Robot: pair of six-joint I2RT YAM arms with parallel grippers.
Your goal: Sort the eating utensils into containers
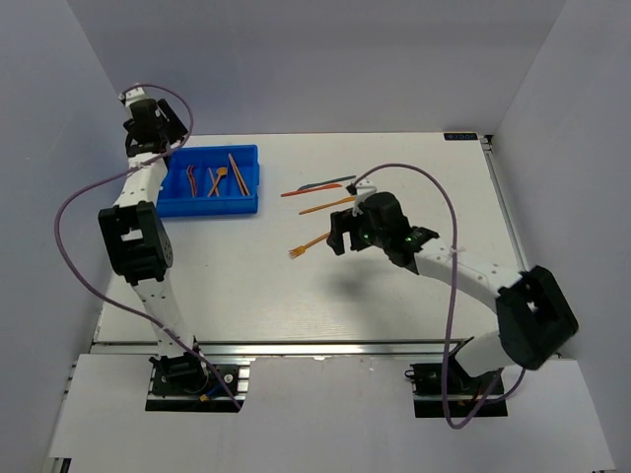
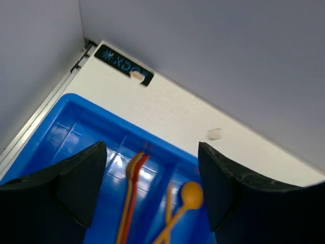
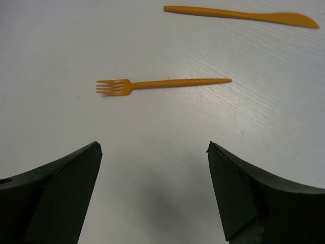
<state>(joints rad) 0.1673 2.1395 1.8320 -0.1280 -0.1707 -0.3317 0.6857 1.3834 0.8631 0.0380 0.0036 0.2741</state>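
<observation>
The blue tray [image 1: 211, 208] sits at the far left of the table; red and orange utensils [image 1: 216, 180] lie in its compartments. My left gripper [image 1: 156, 146] hangs open over the tray's far left end. In the left wrist view the left gripper [image 2: 151, 147] holds nothing, and an orange and a red spoon [image 2: 133, 173] and another orange spoon [image 2: 191, 194] lie in the tray [image 2: 66, 122] below. My right gripper [image 1: 340, 236] is open above the table, just right of an orange fork [image 1: 308, 247]. The right wrist view shows that gripper [image 3: 152, 147] empty, with the fork [image 3: 152, 84] and an orange knife [image 3: 238, 15] ahead.
An orange knife [image 1: 327, 205] and a red and a dark utensil [image 1: 317, 186] lie on the table right of the tray. White walls close in the left, back and right sides. A black label [image 2: 123, 64] marks the table's far left corner.
</observation>
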